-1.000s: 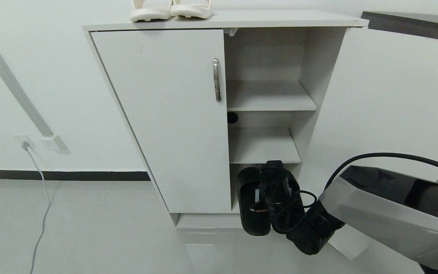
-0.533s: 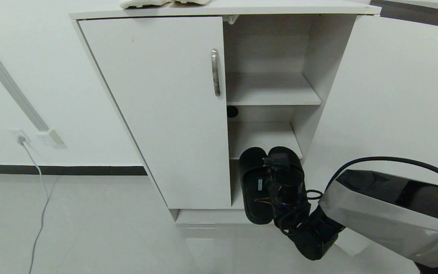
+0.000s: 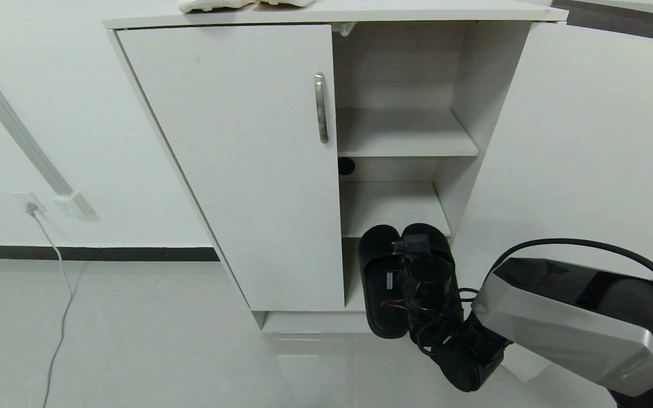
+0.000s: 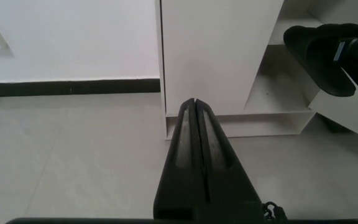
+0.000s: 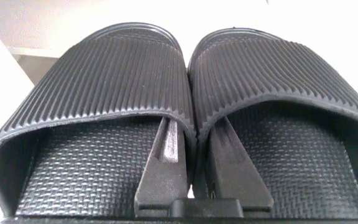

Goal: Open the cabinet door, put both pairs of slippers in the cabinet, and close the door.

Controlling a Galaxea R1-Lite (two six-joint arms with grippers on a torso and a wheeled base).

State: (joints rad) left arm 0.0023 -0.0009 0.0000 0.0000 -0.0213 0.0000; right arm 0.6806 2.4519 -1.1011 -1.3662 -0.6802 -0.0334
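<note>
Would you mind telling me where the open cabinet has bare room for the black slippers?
The upper shelf and middle shelf are bare, each between the shut left door and the right side wall. The bottom floor looks bare, though the black slippers in the right gripper crowd its opening. The cabinet top is free right of the white slippers.

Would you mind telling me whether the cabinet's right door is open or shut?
Open: the right door stands swung wide, baring the shelves inside; the left door is shut.
</note>
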